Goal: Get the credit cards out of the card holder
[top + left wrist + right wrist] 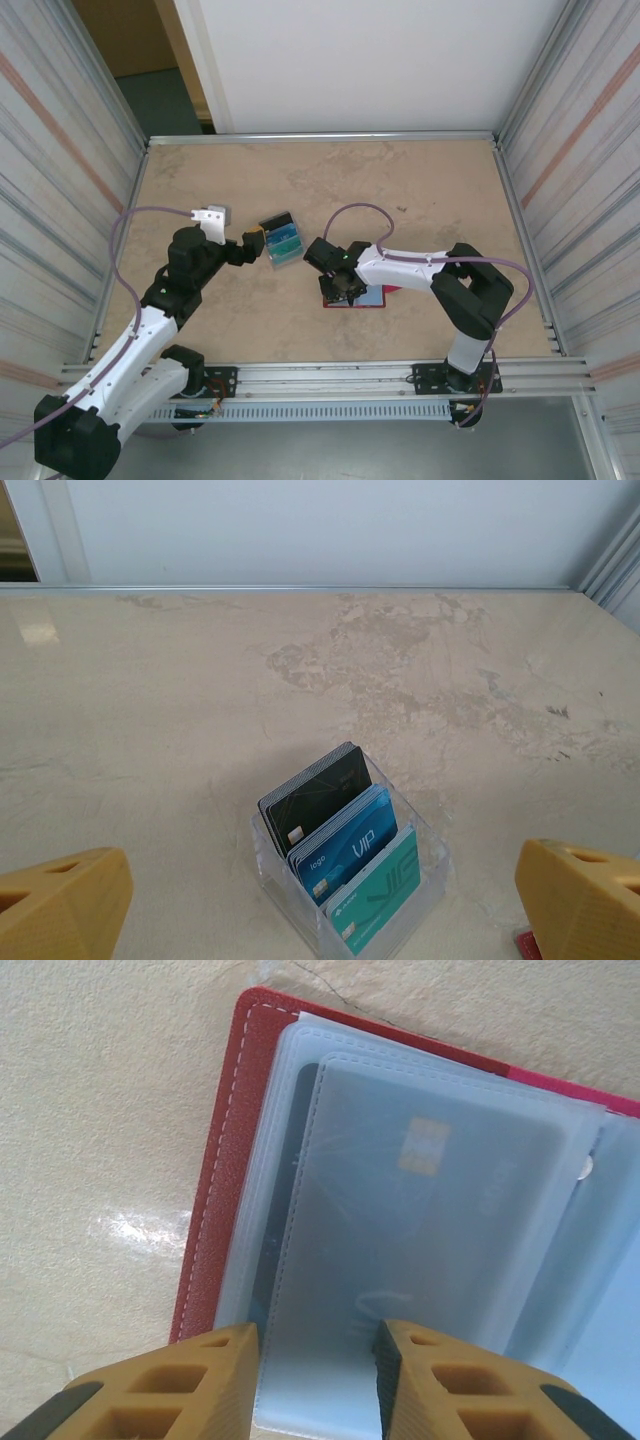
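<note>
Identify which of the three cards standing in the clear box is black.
The rear card is the black one. It stands behind the blue VIP card, with the teal card at the front.

Desk [420, 190]: beige, marbled, with a glare patch at far left. Side walls [60, 150]: ribbed grey metal. Back: plain white panel [380, 60]. Aluminium rail [350, 375] along near edge.

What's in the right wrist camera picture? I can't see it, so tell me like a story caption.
An open dark-red card holder lies on a pale table, with a grey card bearing a gold chip tucked inside a clear sleeve. Two yellow jaws stand slightly apart at the bottom edge, over that sleeve.
</note>
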